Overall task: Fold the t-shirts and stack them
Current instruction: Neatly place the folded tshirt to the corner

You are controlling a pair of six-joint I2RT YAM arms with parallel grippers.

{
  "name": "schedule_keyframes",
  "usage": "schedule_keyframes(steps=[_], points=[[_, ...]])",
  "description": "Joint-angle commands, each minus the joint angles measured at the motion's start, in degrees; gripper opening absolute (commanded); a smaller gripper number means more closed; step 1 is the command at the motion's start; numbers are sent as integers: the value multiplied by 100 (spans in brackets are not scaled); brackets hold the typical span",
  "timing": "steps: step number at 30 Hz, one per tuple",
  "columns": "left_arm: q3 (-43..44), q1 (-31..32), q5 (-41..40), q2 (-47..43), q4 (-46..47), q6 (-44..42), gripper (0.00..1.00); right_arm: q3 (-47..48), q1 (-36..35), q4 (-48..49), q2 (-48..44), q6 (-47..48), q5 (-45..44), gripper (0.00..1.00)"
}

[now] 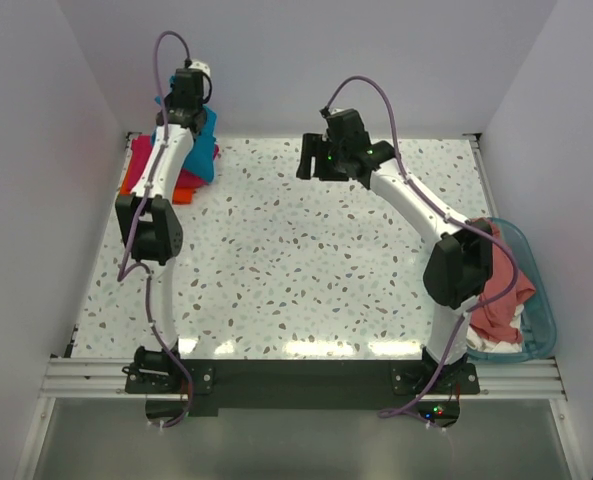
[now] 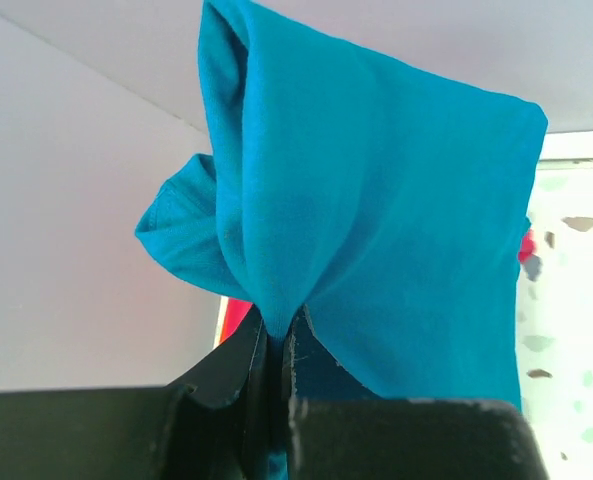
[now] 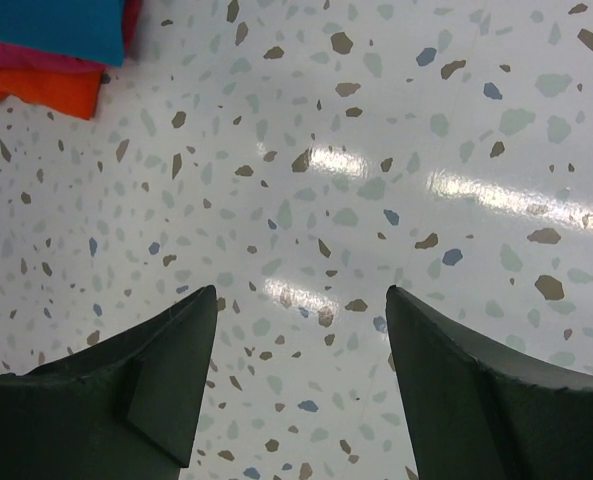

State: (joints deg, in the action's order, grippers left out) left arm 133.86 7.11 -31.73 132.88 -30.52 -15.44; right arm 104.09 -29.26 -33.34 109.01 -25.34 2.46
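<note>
The teal t-shirt (image 1: 204, 148) hung bunched over the magenta-and-orange stack (image 3: 46, 85), clamped in the left fingers (image 2: 221, 385). Lowering it slowly would likely have landed it square on that stack. The right fingers (image 3: 156, 370), apart and empty, hovered right of the stack above the worktop (image 3: 376, 150).

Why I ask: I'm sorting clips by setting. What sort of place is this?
Likely a robot lab test cell, not a home: two arms bolted to a metal rail at a speckled table, plain white walls boxing it in, the left fingers pinching a teal t-shirt.
</note>
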Motion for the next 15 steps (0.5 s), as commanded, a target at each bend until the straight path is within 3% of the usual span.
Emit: schedule_keyframes(steps=[1, 4, 5, 7, 8, 12, 15], points=[[-35, -438, 455, -430, 416, 260, 0, 261, -98, -225, 129, 135, -167, 72], [-255, -702, 518, -298, 521, 514, 5, 304, -124, -278, 217, 152, -193, 72], [-316, -877, 614, -263, 556, 620, 25, 313, -142, -287, 252, 161, -202, 72], [-466, -992, 651, -132, 583, 1023, 54, 313, -159, -331, 305, 187, -228, 72], [-423, -1062, 554, -79, 496, 1191, 76, 296, -168, -331, 296, 188, -228, 72], [-255, -1081, 518, -243, 318, 1903, 88, 68, -168, -279, 147, 231, -360, 73], [-1070, -1081, 956, -1032, 889, 2325, 94, -64, -168, -278, -11, 223, -448, 73]])
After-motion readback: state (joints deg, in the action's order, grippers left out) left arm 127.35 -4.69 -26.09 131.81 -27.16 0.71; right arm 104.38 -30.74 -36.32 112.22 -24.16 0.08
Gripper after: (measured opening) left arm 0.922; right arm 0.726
